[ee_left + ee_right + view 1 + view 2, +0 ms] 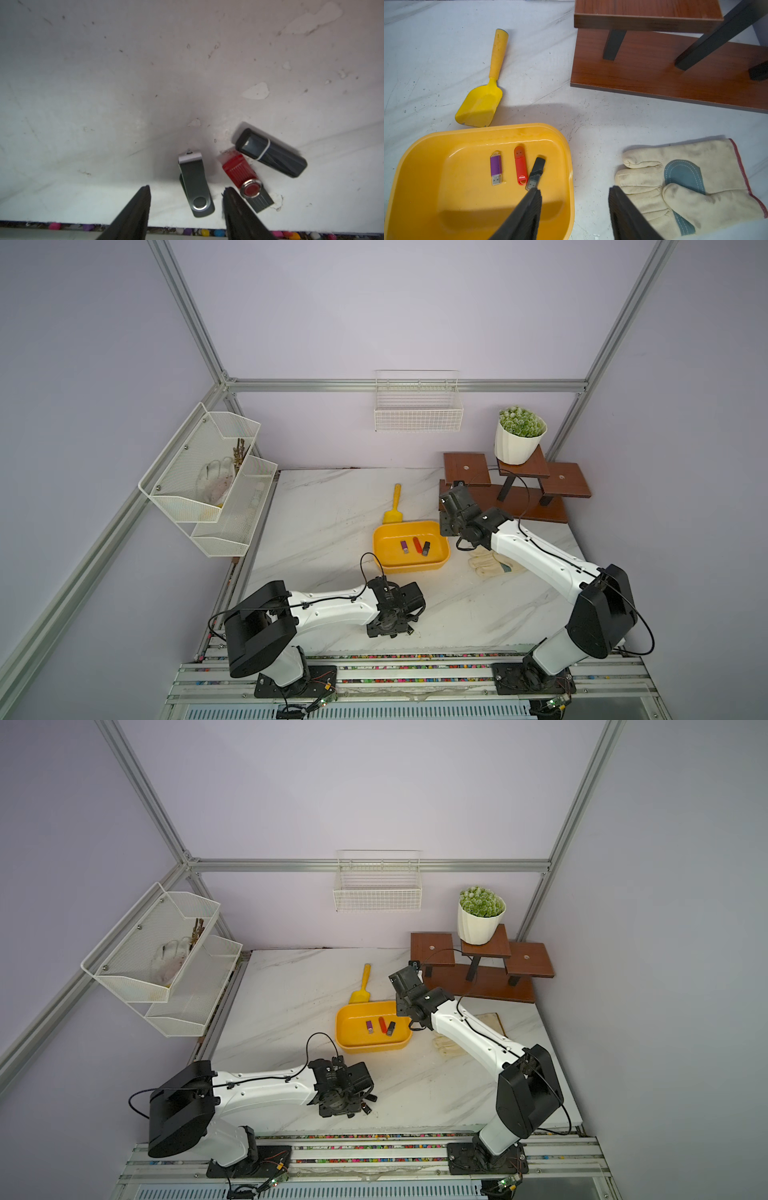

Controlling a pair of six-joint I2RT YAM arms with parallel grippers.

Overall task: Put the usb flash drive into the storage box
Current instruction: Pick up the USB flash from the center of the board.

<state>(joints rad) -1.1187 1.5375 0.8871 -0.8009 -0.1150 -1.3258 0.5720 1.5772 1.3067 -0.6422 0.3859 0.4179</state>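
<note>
Closest to the viewer, at the near edge of the marble table [332,510], the left gripper [186,188] points down over three loose drives, its jaws partly apart and holding nothing. The grey swivel flash drive [195,182] lies flat between its fingers [141,199], with bare table showing on both sides of it. Just to the right lies the red swivel flash drive [241,174], and beside that, slightly farther back, the dark capped flash drive [272,153]. All three rest on the table, well apart from the storage box [415,568], which sits farther back near the table's middle. Inside the box, side by side on its floor, are a purple flash drive [496,166], an orange flash drive [520,166] and a black flash drive [536,170]. The right gripper [574,189] hangs above the box's right rim, jaws about as far apart as the left's, and is empty. A yellow scoop [483,99] lies just beyond the box's far rim, blade toward it. A work glove [685,182] lies on the table to the right of the box. At the far right stands a wooden stand [654,76] bearing a potted plant [519,435].
</note>
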